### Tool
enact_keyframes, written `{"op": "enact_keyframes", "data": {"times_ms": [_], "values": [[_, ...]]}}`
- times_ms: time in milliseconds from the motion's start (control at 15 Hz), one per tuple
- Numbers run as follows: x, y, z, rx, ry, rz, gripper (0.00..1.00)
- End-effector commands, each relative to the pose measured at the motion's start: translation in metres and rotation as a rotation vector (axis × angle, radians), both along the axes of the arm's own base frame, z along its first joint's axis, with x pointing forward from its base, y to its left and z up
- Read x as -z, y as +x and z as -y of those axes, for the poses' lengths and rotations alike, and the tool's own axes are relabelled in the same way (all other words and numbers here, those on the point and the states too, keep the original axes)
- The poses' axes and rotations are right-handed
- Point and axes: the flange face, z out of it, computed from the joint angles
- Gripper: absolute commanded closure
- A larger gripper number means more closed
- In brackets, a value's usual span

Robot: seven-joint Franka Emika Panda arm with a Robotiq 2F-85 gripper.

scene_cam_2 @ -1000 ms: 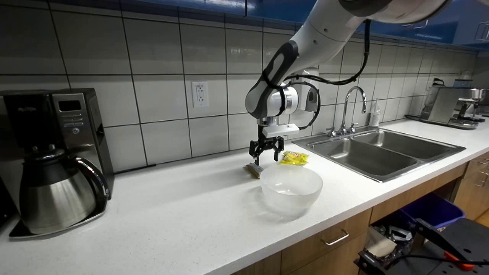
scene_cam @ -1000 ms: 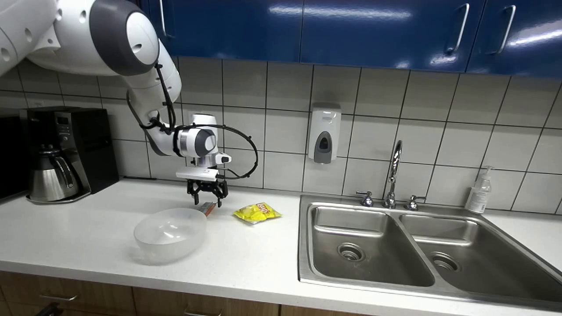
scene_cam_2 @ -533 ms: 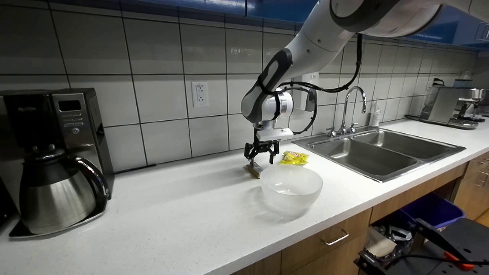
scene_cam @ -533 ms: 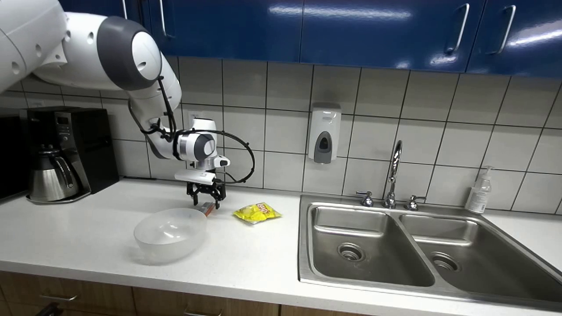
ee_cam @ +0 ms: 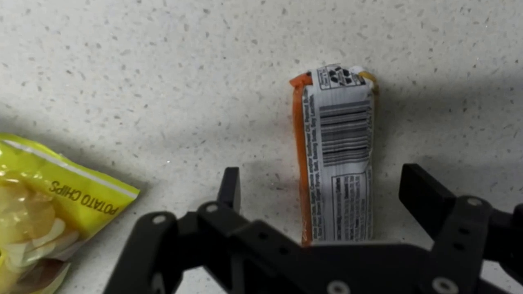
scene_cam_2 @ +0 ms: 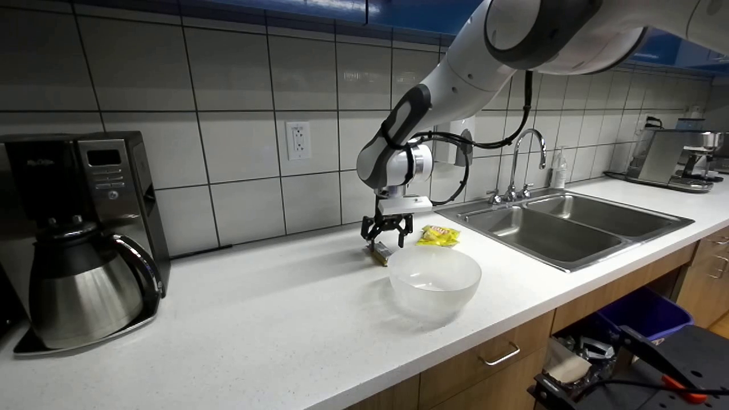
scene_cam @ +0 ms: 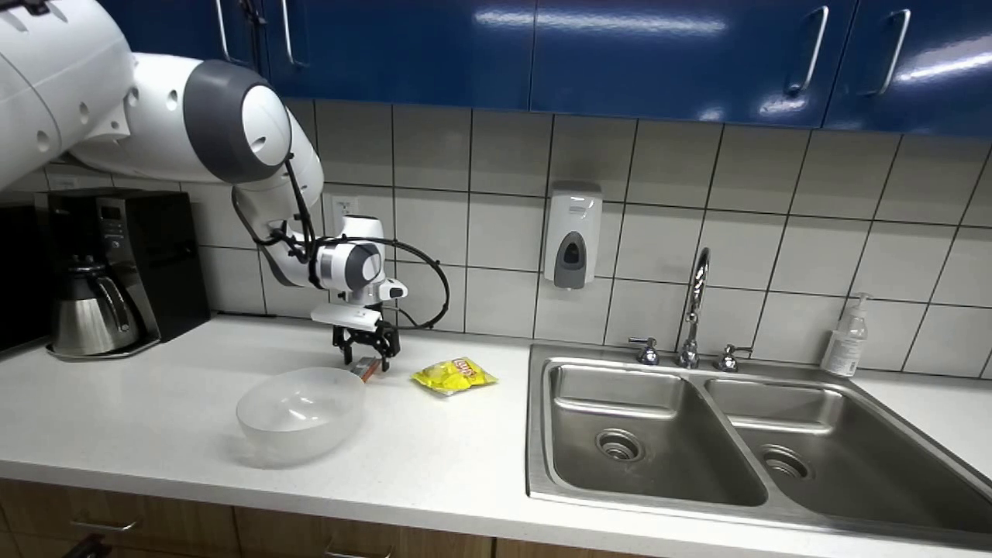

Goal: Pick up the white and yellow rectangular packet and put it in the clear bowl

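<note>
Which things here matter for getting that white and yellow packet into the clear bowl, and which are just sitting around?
For the job:
white and yellow packet, barcode facing up
clear bowl
hand, open

Just sitting around:
chip bag
coffee maker
soap dispenser
pump bottle
sink
faucet

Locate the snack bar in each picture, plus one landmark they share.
In an exterior view: snack bar, below and left of centre.
In an exterior view: snack bar, a little below centre.
Wrist view: snack bar, right of centre, between the fingers.
Shared landmark: chip bag, right of the bar in both exterior views, left in the wrist view.
</note>
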Motion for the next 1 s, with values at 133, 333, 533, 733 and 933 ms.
{"op": "enact_keyframes", "data": {"times_ms": [133, 333, 533, 733, 933], "values": [[-0.003, 0.011, -0.002, 0.029, 0.013, -0.009, 0.35], [-0.005, 0.012, -0.001, 0.032, 0.011, -0.010, 0.58], [-0.008, 0.012, 0.001, 0.041, 0.014, -0.015, 0.82], [-0.020, 0.008, 0.002, 0.062, 0.019, -0.022, 0.84], [-0.055, 0.000, 0.002, 0.069, 0.036, 0.000, 0.84]]}}
